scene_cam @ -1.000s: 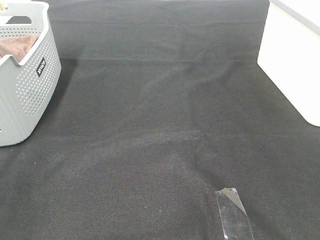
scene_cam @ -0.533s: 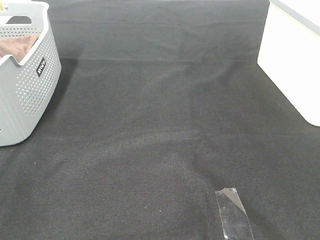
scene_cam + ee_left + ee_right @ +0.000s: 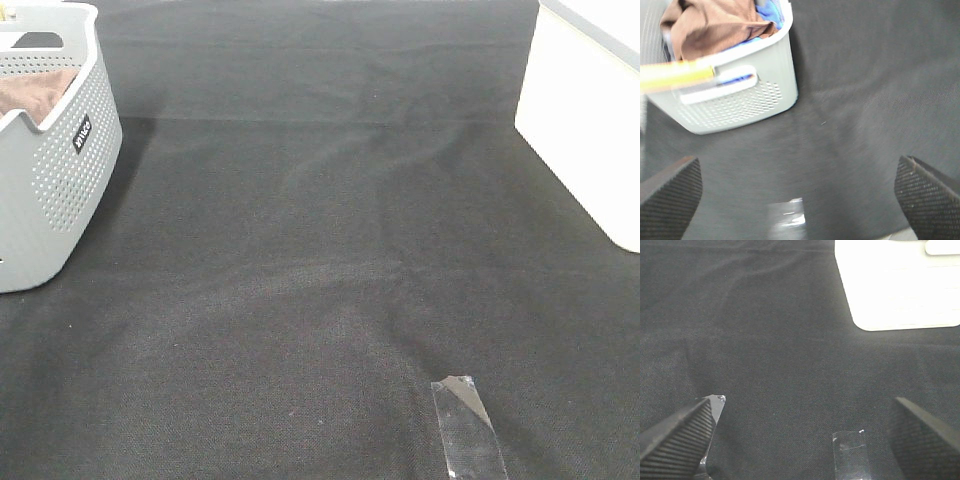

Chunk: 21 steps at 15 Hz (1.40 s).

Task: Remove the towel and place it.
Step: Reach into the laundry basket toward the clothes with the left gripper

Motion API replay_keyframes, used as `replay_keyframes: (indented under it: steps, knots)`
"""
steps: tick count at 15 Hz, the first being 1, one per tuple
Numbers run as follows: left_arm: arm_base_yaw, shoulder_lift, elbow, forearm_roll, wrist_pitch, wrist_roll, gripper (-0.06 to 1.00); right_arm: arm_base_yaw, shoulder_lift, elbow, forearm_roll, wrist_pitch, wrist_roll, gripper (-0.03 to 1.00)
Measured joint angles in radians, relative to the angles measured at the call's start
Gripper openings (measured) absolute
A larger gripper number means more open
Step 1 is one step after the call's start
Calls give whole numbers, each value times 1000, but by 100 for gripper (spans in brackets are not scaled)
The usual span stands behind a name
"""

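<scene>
Two claws hang released and hold nothing: the left gripper point(image 3: 799, 196) faces the basket point(image 3: 62, 160) from a little way off, its jaws spread wide over bare black cloth point(image 3: 320, 250); the right gripper point(image 3: 800, 440) is just as wide, well apart from the basket. The towel point(image 3: 715, 25) lies bunched inside the basket, heaped above the rim on the side nearest the left gripper, not yet touched. Trouble from here is likely to come from the pile itself: a blue cloth point(image 3: 767, 12) lies against the towel in the basket, so a deep pinch may bring both out; a shallow pinch on one fold may slip as the long towel's weight comes on. The towel may also snag on the rim or handle slot and drag or tip the light basket. A lift that stops low would probably leave its tail in the basket. Of the containers, the basket holds the towel and the blue cloth; what lies deeper cannot be told. The white box point(image 3: 590, 120) stands far across the cloth from the basket, its inside unseen.
</scene>
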Motion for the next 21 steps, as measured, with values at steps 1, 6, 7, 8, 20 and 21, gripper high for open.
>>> replay_keyframes:
  steps: [1, 6, 7, 8, 20, 21]
  knots:
    - [0, 127, -105, 18, 35, 71, 99, 0, 0, 0, 0, 0, 0, 91]
    - [0, 669, -600, 174, 48, 376, 99, 0, 0, 0, 0, 0, 0, 91]
    - [0, 761, -672, 217, 48, 403, 99, 0, 0, 0, 0, 0, 0, 91]
    - [0, 856, -731, 268, 48, 423, 99, 0, 0, 0, 0, 0, 0, 91]
    - [94, 1535, -882, 443, 4, 627, 99, 0, 0, 0, 0, 0, 0, 91]
    - [94, 1565, -900, 452, 3, 629, 99, 0, 0, 0, 0, 0, 0, 91]
